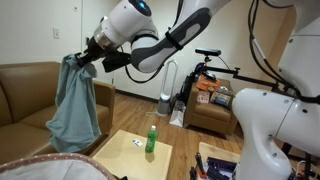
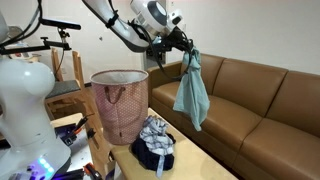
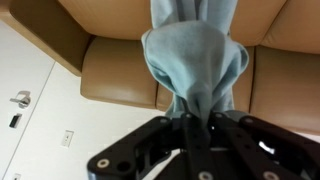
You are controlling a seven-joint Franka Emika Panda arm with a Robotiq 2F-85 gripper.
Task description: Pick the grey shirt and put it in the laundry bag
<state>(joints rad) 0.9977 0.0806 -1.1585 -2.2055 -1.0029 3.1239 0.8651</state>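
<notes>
The jaws are clamped on a bunched top fold of the shirt (image 1: 75,105) (image 2: 192,95), which hangs free in the air in front of the sofa (image 1: 25,90) (image 2: 262,100). In the wrist view the shirt (image 3: 195,65) trails from between the jaws toward the sofa (image 3: 110,75) cushions. The bag (image 2: 120,105) stands open by the table (image 2: 205,165), apart from the shirt. A dark cloth heap (image 2: 155,145) lies on the table beside it. A bottle (image 1: 151,139) stands upright on the table (image 1: 125,150).
</notes>
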